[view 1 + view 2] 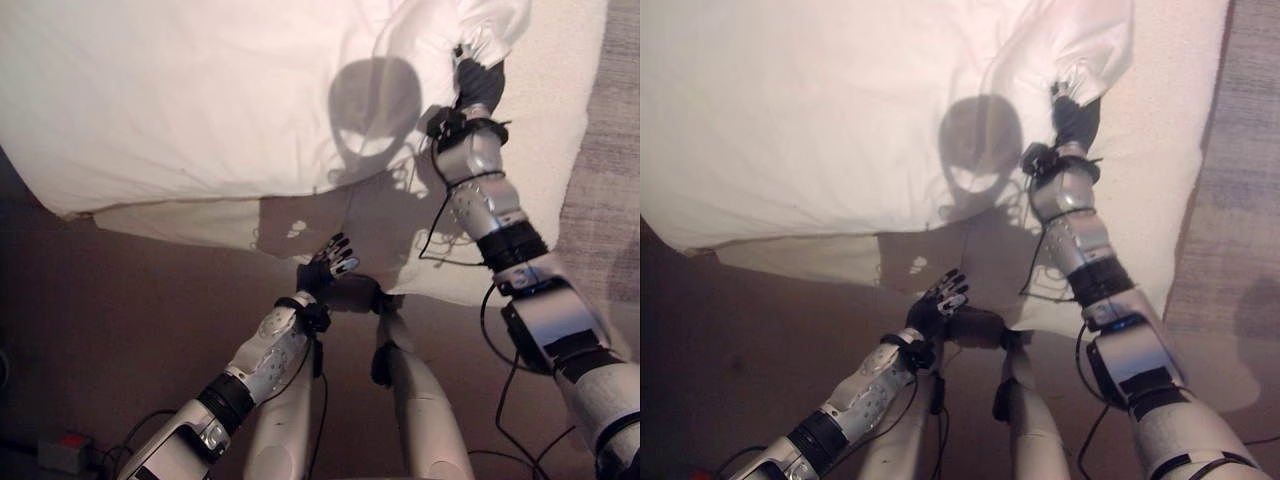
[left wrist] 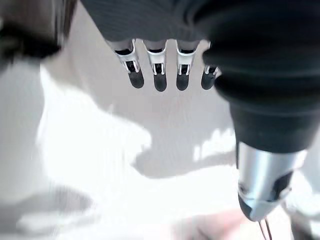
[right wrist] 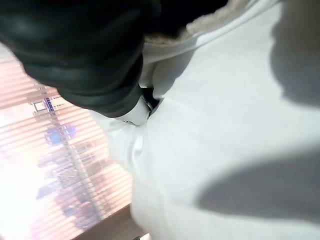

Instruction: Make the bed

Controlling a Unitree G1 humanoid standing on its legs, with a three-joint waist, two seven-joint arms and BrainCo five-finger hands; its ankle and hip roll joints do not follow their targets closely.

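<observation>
**Silver Limbs, Dark Cuffs**

The humanoid's left arm [image 1: 262, 362] and right arm [image 1: 500, 225] are silver-grey shells broken by black bands. A dark ribbed cover sheathes each wrist and the back of the left hand [image 1: 328, 262] and right hand [image 1: 478, 80]. Beyond the left cover, silver fingers [image 2: 159, 75] end in dark rounded tips.

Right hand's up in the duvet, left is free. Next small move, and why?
Probably pull the right hand toward the bed's right edge: it seems buried in a bunched fold of the white duvet, which leaves the mattress there bare. The left hand hovers open at the near edge.
</observation>
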